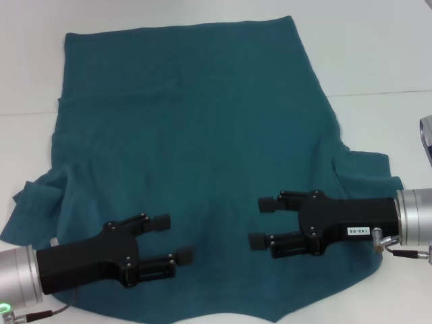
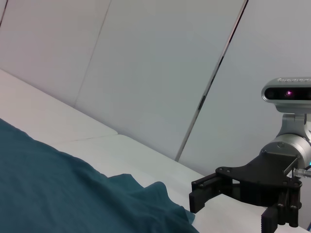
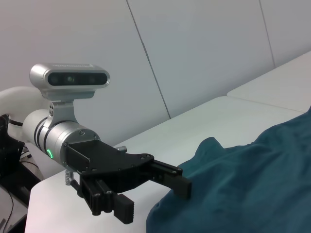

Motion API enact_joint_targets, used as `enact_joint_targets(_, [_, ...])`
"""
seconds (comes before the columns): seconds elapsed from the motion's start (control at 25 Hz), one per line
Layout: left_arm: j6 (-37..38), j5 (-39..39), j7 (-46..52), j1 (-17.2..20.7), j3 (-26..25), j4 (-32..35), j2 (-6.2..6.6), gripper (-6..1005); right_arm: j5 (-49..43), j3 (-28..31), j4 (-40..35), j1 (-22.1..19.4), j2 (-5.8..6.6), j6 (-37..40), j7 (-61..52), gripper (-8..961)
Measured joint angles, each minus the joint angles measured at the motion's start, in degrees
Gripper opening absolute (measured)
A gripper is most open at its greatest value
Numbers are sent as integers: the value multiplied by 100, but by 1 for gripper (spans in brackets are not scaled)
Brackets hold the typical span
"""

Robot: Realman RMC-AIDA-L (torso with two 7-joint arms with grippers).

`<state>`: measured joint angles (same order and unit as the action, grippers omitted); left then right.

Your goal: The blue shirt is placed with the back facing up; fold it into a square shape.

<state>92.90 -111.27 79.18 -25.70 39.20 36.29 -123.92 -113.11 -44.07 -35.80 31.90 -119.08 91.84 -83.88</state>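
Left gripper [image 1: 174, 239] over the shirt's near left part, close to the table's near edge: jaws wide apart, black padded fingers [image 1: 160, 221] gripping nothing, no clear contact with the cloth. Right gripper [image 1: 260, 221] over the near right part, also wide open and empty, fingers pointing toward the left one, a stretch of fabric between them.

Blue shirt [image 1: 196, 135] spread flat across the middle of the white table [image 1: 378, 61], reaching almost to the near edge; soft, matte knit, dark teal, plain on the upper face. Straight hem along the far side, sleeves flaring out near the left and right edges, left sleeve rumpled and bunched. Shallow creases across the far part.

Near edge of the shirt partly cut off by the head view and covered by both arms. Neckline not made out.
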Motion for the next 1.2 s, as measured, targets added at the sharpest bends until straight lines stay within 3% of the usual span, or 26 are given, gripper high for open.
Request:
enact_joint_targets(0.56, [-141, 0, 11, -23, -64, 0, 0, 895, 20, 15, -21, 18, -18, 0, -3, 925])
enact_joint_targets(0.96, [-946, 1, 385, 58, -1240, -73, 31, 894, 53, 31, 10, 19, -40, -3, -9, 924])
enact_joint_targets(1.2, [-1515, -95, 935, 84, -1469, -9, 145, 893, 133, 33, 99, 32, -54, -94, -14, 923])
